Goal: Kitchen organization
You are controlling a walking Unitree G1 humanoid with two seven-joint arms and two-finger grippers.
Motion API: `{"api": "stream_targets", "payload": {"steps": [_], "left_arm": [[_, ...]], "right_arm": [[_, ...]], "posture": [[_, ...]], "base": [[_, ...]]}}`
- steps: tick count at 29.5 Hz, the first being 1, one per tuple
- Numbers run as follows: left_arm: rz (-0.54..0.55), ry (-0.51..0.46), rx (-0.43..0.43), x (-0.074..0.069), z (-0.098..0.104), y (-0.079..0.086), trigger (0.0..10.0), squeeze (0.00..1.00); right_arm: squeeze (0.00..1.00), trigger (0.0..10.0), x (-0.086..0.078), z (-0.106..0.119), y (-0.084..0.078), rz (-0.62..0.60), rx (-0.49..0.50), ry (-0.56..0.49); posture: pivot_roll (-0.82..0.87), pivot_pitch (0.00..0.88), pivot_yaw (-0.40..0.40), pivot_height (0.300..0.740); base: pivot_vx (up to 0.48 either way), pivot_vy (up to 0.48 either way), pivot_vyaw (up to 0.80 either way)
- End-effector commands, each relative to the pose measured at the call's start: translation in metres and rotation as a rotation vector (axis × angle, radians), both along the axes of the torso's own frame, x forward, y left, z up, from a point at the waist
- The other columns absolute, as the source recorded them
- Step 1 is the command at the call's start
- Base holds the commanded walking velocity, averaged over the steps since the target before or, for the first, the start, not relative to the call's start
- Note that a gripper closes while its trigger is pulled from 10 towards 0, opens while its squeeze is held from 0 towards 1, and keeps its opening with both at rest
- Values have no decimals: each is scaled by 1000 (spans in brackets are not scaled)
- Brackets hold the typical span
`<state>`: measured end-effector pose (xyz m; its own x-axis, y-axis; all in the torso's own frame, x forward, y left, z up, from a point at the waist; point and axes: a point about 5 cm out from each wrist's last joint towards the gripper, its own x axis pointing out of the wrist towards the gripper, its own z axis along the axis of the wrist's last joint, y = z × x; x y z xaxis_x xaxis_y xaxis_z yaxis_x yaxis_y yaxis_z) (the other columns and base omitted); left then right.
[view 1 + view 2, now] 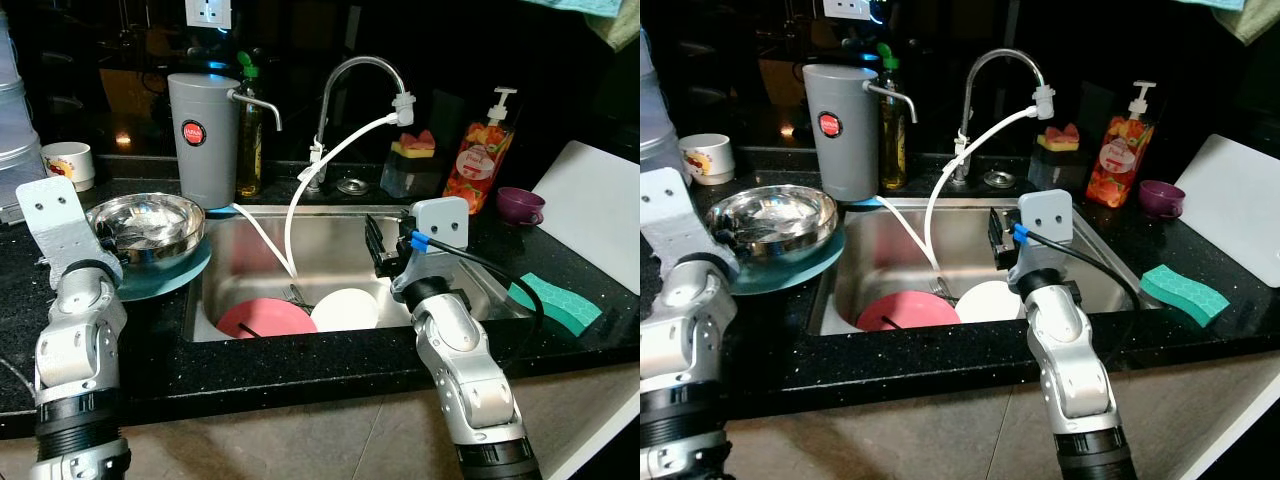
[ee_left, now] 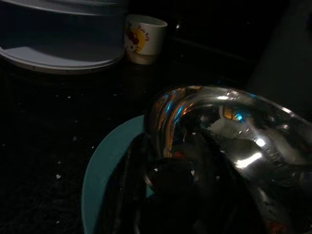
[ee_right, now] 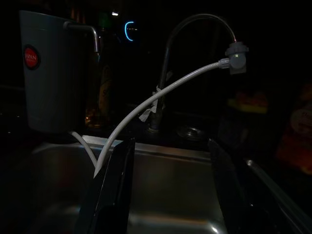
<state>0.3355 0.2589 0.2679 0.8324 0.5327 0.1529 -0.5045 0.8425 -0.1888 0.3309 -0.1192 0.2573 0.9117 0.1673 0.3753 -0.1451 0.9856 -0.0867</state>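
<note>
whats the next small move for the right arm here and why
Probably lower the right pincer toward the white plate in the sink. Its fingers are spread open with nothing between them, poised above the basin's right side, and the white plate lies just below, beside a pink plate. The left pincer is at the steel bowl on the counter.

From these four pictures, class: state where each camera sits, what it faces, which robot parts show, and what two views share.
Left eye: head, looking down at the sink; both silver arms show.
Right eye: same scene, offset sideways.
Left wrist: on the left arm, facing the steel bowl on the teal plate.
Right wrist: along the open right gripper, facing the tap.
Shared: right wrist and eyes both show the grey dispenser.
</note>
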Motion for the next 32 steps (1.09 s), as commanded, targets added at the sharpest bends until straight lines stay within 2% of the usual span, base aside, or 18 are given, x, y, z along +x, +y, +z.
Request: {"api": "stream_targets", "payload": {"steps": [1,8,10,11,17,18,19,20,21,22,23,24,26,29,31,32], "left_arm": [[-1,7,-4,2,0,1,0,0],[2,-17,-21,3,3,4,0,0],[12,-37,-16,3,9,8,0,0],[19,-43,-11,3,13,10,10000,0],[-13,-107,88,3,37,11,10000,0],[-50,-128,171,1,44,2,10000,0],[-50,-128,171,1,44,2,10000,0],[-74,-136,230,1,48,-7,10000,0],[-74,-136,230,1,48,-7,10000,0],[-110,-146,302,1,50,-21,10000,0],[-122,-149,322,0,50,-26,10000,0],[-122,-149,322,0,50,-26,10000,0],[-127,-150,375,0,49,-38,10000,0],[-119,-156,490,-2,49,-54,10000,0],[-117,-160,516,-2,49,-58,10000,0],[-105,-175,584,-5,51,-62,10000,0]], "right_arm": [[0,10000,-1,4,-2,-7,1,-18],[0,10000,0,4,-1,-4,1,-19],[0,10000,-1,4,-1,-2,0,-20],[0,10000,-1,4,-1,-1,1,-20],[0,10000,0,5,0,-2,2,-22],[0,10000,0,5,0,-4,5,-23],[0,10000,0,5,0,-4,5,-23],[0,10000,0,4,0,-5,7,-21],[0,10000,0,4,0,-5,7,-21],[0,10000,0,4,0,-6,9,-18],[0,10000,0,3,-1,-7,9,-16],[0,10000,0,3,-1,-7,9,-16],[0,10000,0,2,0,-5,9,-14],[0,10000,3,5,1,-4,13,-18],[0,10000,3,6,1,-4,14,-20],[0,10000,4,6,0,-10,23,-22]], "posture": [[146,34,-115,740],[145,33,-118,740],[147,32,-121,740],[147,32,-121,740],[152,30,-116,740],[158,31,-113,740],[158,31,-113,740],[158,31,-113,740],[158,31,-113,740],[175,37,-116,740],[175,37,-116,740],[175,37,-116,740],[180,37,-124,740],[180,37,-124,740],[182,34,-125,740],[182,34,-125,740]], "base": [[0,0,0],[0,0,0],[0,0,0],[0,0,0],[0,0,0],[0,0,0],[0,0,0],[0,0,0],[0,0,0],[0,0,0],[0,0,0],[0,0,0],[0,0,0],[0,0,0],[0,0,0],[0,0,0]]}}
